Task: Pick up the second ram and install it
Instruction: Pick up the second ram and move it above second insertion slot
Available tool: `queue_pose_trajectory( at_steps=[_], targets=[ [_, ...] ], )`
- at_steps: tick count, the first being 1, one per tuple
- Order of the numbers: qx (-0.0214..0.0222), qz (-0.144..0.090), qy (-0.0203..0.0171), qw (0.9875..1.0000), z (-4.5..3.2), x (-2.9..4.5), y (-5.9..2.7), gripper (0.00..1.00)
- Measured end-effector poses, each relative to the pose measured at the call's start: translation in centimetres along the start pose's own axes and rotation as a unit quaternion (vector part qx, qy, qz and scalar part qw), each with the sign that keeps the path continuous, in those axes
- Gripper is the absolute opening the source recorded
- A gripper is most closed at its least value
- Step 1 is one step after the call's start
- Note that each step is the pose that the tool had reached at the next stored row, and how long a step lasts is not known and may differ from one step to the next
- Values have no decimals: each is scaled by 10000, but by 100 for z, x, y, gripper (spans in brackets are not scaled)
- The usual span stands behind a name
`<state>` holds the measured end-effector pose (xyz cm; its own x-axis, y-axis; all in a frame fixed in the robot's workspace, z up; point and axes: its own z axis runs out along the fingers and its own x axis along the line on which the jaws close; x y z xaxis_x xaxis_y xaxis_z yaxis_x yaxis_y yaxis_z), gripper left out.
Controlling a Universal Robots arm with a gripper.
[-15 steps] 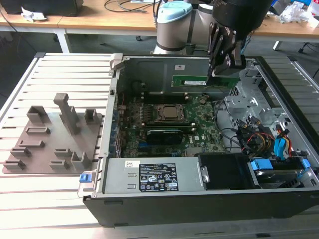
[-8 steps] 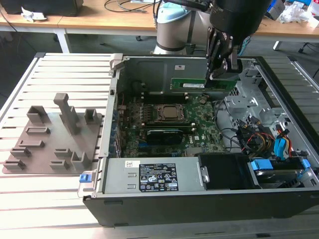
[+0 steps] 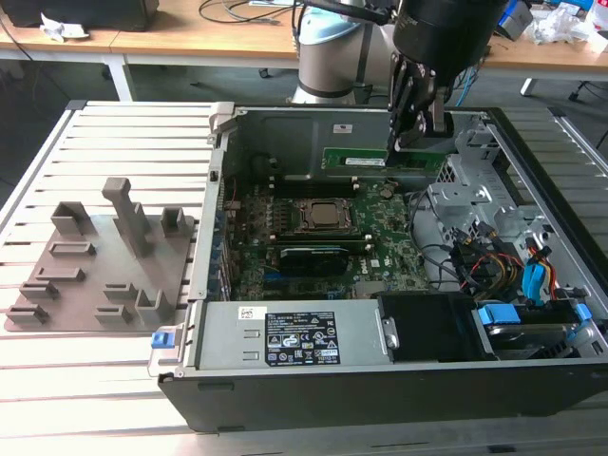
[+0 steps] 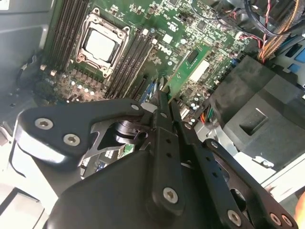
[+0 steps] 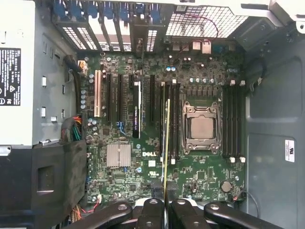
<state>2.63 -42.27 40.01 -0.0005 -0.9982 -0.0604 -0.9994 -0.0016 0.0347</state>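
Gripper (image 3: 418,133): black fingers pinched tight on the second ram, hanging above the open computer case (image 3: 532,180) near its rear wall.
Second ram (image 3: 380,160): green stick, held level and edge-down in the exterior view, clear of the motherboard (image 3: 313,256); in the first wrist view its thin edge (image 5: 166,143) lines up along the memory slots (image 5: 172,119) beside the CPU socket (image 5: 201,128).
Second wrist view: green board with pale label (image 4: 190,67) clamped between the fingertips.
Table: grey parts fixture (image 3: 95,261) sits at the exterior view's left.
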Motion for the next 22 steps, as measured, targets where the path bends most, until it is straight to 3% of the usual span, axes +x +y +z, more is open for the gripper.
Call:
queue_pose_trajectory(
  at_steps=[22],
  targets=[
    [0,0,0,10000,243,-6,-9,14]
  ],
)
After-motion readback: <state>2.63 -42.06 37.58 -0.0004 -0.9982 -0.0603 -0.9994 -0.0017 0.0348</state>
